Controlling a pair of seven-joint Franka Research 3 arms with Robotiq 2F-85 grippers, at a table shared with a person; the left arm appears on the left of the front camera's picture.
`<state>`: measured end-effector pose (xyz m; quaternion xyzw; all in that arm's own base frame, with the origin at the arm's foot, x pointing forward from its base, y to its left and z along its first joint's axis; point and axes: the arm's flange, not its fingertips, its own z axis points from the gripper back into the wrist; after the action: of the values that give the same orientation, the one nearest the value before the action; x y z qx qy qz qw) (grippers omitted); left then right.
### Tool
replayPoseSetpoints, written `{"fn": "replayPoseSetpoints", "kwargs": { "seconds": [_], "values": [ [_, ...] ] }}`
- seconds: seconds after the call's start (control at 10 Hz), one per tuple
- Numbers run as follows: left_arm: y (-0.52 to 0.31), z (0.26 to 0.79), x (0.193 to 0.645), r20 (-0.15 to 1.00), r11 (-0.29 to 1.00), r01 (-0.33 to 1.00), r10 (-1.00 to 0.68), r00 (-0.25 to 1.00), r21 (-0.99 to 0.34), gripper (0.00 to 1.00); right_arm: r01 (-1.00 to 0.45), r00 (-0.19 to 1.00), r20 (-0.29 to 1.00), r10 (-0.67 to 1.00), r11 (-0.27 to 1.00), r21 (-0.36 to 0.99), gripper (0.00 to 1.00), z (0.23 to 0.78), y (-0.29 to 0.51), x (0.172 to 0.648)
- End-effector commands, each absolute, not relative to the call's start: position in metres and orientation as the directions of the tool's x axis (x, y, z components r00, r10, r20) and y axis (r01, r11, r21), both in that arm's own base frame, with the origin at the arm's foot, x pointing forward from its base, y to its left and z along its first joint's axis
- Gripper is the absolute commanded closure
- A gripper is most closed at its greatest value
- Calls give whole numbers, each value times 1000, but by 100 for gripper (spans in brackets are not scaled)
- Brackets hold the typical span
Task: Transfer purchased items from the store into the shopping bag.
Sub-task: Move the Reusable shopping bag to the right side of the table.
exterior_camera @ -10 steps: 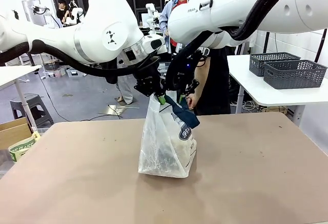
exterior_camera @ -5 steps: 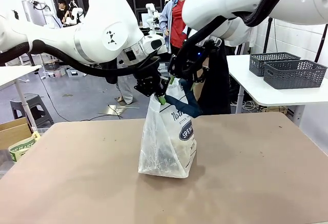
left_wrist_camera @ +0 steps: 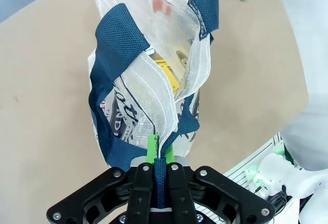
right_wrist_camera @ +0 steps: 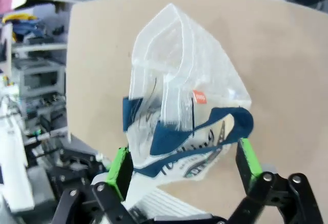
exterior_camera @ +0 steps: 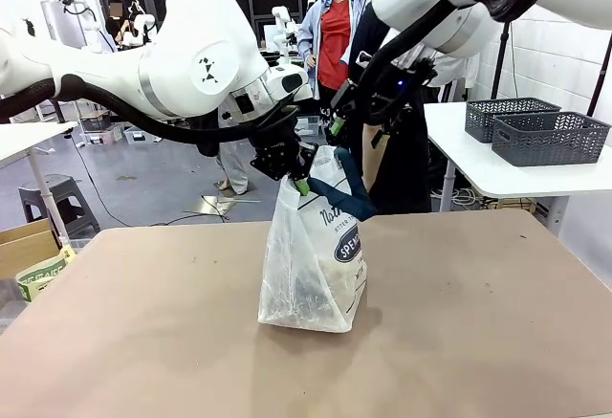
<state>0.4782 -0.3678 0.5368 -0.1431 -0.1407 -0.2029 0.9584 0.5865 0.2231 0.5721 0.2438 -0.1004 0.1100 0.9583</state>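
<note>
The shopping bag (exterior_camera: 311, 265) stands upright in the middle of the brown table, translucent white with navy handles and dark print. My left gripper (exterior_camera: 298, 181) is shut on one navy handle at the bag's top edge, and in the left wrist view its fingers (left_wrist_camera: 152, 149) pinch that strap. The bag (left_wrist_camera: 154, 65) hangs open there, with a yellow item (left_wrist_camera: 166, 76) inside. My right gripper (exterior_camera: 356, 123) hovers open above and right of the bag, holding nothing. Its green pads (right_wrist_camera: 119, 168) stand wide apart over the bag (right_wrist_camera: 184, 96). The other handle (exterior_camera: 346, 193) droops loose.
Two dark grey lattice baskets (exterior_camera: 535, 131) sit on a white side table (exterior_camera: 478, 169) at the right; I cannot tell whether either is the store. A person (exterior_camera: 335, 35) stands beyond the far edge. A cardboard box (exterior_camera: 29, 246) sits low at the left.
My right gripper has opened, let go of the bag's handle and risen up and to the right. The freed handle still hangs in a loose loop at the bag's right side. The left gripper has not moved.
</note>
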Motion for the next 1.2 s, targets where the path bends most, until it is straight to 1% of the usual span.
{"fn": "replayPoseSetpoints", "kwargs": {
  "seconds": [0.0, 0.1, 0.3, 0.4, 0.6, 0.8, 1.0, 1.1],
  "values": [
    [-367, 537, 478, 327, 877, 426, -344, 880, -223, 100, -442, 895, 286, 343, 774, 453, 0, 565, 194, 568],
    [-367, 537, 478, 327, 877, 426, -344, 880, -223, 100, -525, 849, 331, 412, 737, 426, 0, 564, 183, 561],
    [-367, 537, 478, 327, 877, 426, -344, 880, -223, 100, -701, 708, 458, 537, 613, 366, 0, 563, 161, 543],
    [-367, 537, 478, 327, 877, 426, -344, 880, -223, 100, -751, 652, 520, 552, 568, 337, 0, 562, 150, 534],
    [-367, 537, 478, 327, 877, 426, -344, 880, -223, 100, -800, 573, 637, 515, 519, 301, 0, 559, 126, 519],
    [-367, 537, 478, 327, 877, 426, -344, 880, -223, 100, -818, 549, 642, 536, 501, 281, 0, 550, 104, 509],
    [-367, 537, 478, 327, 877, 426, -344, 880, -223, 100, -851, 486, 669, 563, 478, 216, 0, 541, 88, 497],
    [-367, 537, 478, 327, 877, 426, -344, 880, -223, 100, -839, 504, 663, 553, 496, 224, 0, 537, 81, 499]
  ]
}}
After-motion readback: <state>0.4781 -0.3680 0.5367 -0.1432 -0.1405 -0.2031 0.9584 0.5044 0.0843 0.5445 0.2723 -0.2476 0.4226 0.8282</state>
